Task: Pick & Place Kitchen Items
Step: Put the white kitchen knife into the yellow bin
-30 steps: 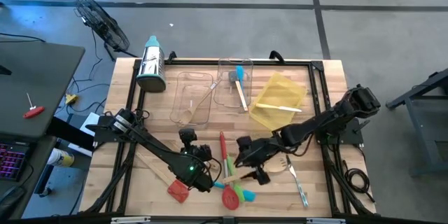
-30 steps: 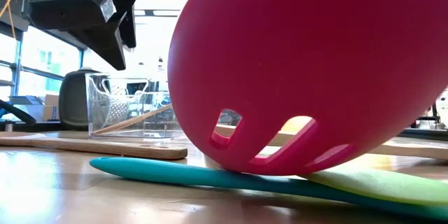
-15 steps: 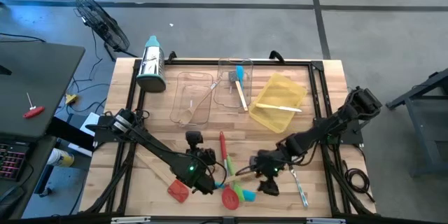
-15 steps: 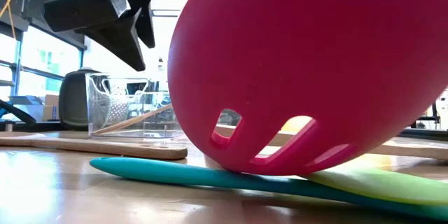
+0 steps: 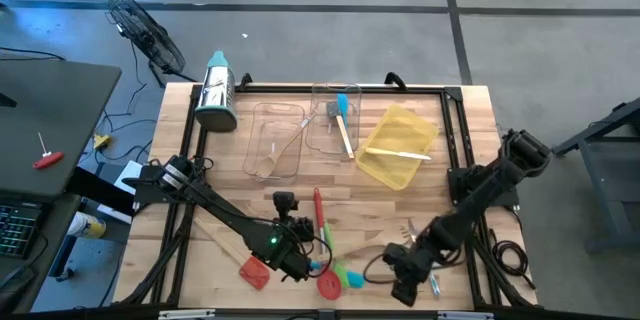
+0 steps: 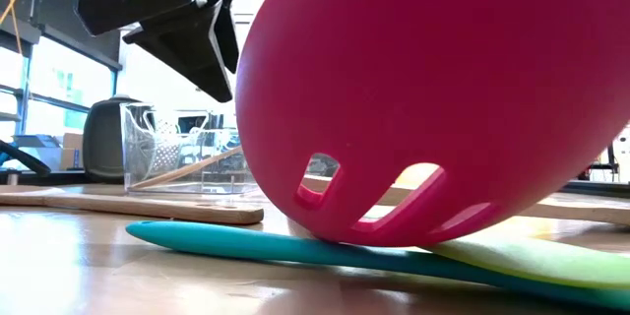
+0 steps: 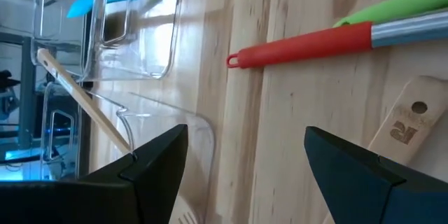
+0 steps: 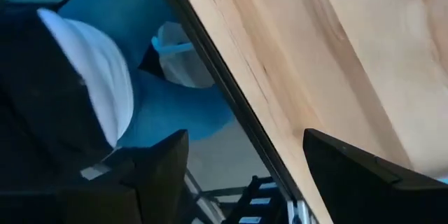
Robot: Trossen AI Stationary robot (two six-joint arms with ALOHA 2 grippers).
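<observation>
left claw: low over the near middle of the tabletop, just beside the cluster of utensils. fingers spread wide apart in its wrist view; nothing held between them.
right claw: at the near edge of the tabletop, right of centre, close to the metal cutlery. its wrist view looks past the tabletop edge toward the floor; fingers stand apart with nothing between them.
utensil cluster: red slotted spatula, teal utensil and green utensil lie overlapping on the near tabletop; in the low view the red head rests on the teal handle, with the green blade alongside.
other loose items: red-handled utensil ahead of the left claw; red square spatula with wooden handle to its left; wooden fork near the right arm.
placed items: a wooden fork in one clear tray, a teal spatula in the next clear tray, a pale utensil on the yellow tray.
step in hand (judgement): left claw appears to be lining up on a handle in the cluster.
risk 1: overlapping handles; closing on one could drag or lift its neighbours.
risk 2: the right claw is at the tabletop edge; a nudge could push cutlery off.
risk 3: both arms are near the same zone; crossing paths could cause contact.
risk 4: slim handles lying flat; a shallow descent may let the fingers close over nothing.
</observation>
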